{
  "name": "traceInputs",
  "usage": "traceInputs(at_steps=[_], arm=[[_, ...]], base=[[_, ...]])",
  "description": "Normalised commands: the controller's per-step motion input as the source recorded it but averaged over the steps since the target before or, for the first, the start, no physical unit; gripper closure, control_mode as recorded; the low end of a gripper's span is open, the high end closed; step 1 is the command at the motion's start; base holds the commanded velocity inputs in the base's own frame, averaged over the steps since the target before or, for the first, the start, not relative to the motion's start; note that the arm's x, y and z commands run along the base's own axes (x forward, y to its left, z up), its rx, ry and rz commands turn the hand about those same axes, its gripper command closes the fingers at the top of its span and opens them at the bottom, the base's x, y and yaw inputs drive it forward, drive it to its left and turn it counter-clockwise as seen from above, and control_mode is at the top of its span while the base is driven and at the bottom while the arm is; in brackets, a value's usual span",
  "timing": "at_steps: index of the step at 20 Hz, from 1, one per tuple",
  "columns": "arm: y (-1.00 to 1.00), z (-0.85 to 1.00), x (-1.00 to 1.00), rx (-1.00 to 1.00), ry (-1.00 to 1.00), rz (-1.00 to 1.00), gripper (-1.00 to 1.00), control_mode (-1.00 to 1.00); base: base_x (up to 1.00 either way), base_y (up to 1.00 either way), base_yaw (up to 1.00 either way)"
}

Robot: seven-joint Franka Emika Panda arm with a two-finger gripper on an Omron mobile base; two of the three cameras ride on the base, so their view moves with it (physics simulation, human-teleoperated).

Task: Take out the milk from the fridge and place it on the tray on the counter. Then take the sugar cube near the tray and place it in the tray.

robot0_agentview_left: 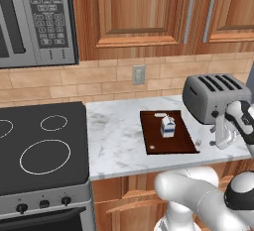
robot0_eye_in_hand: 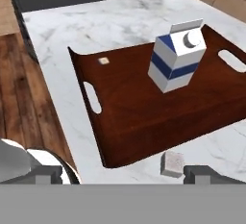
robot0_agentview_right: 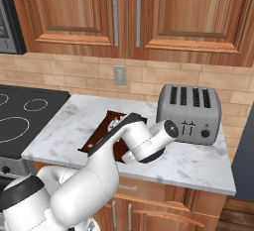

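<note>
Nearest the hand, the sugar cube (robot0_eye_in_hand: 173,164) sits on the marbled counter (robot0_eye_in_hand: 96,31) just beside the tray's (robot0_eye_in_hand: 139,117) near edge, touching nothing. It lies ahead of the two dark fingertips of the gripper (robot0_eye_in_hand: 124,174), which stand spread as wide as they go with nothing between them. My guess is the hand still has to move over so the fingers can drop on either side of the cube and pinch it.

Beyond the cube, the dark brown tray lies flat on the counter with a pale slot at each short end. The milk (robot0_eye_in_hand: 177,57) stands upright on it, toward the far half, blue band around its white body and a round cap on the gable. That part of the job looks done; the carton is well apart from the gripper. A tiny pale speck shows on the tray near one corner, too small to identify.

From the left base view, the white arm reaches up from the base and bends over the counter's front edge, the hand hanging just beside the tray (robot0_agentview_left: 168,143) and in front of the silver four-slot toaster (robot0_agentview_left: 213,98). Farther off are the black glass stovetop (robot0_agentview_left: 42,145) and, above it, the microwave (robot0_agentview_left: 37,19).
</note>
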Motion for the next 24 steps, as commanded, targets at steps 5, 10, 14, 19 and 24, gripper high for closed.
traceInputs(at_steps=[5, 10, 14, 19, 24], arm=[[0.01, -0.4, 0.19, -0.03, 0.0, -0.04, -1.0, -1.0], [0.0, -0.32, 0.13, 0.0, 0.0, 0.03, -1.0, -1.0], [0.0, -0.17, 0.14, 0.0, 0.0, 0.06, -1.0, -1.0], [-0.01, -0.06, 0.15, 0.02, 0.03, 0.03, -1.0, -1.0], [-0.09, 0.0, 0.02, 0.02, 0.01, 0.0, -1.0, -1.0]], base=[[0.0, 0.0, 0.0], [0.0, 0.0, 0.0], [0.0, 0.0, 0.0], [0.0, 0.0, 0.0], [0.0, 0.0, 0.0]])
